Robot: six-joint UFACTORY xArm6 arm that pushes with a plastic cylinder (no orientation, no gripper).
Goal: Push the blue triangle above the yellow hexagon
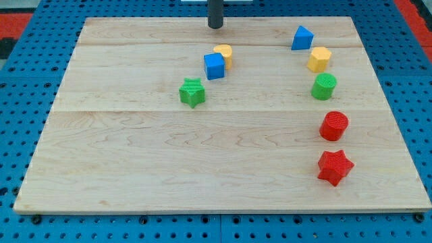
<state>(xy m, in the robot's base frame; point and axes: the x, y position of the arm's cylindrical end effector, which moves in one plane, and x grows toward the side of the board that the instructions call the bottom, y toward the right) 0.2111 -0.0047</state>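
Observation:
The blue triangle (302,38) sits near the view's top right, just above and slightly left of the yellow hexagon (320,59); the two are close, almost touching. My tip (215,25) is at the view's top centre, well to the left of the blue triangle and above the blue cube (214,66). It touches no block.
A yellow block (224,54) stands right behind the blue cube. A green star (192,92) lies left of centre. Down the right side stand a green cylinder (324,86), a red cylinder (334,126) and a red star (335,167). The wooden board (135,169) lies on a blue pegboard.

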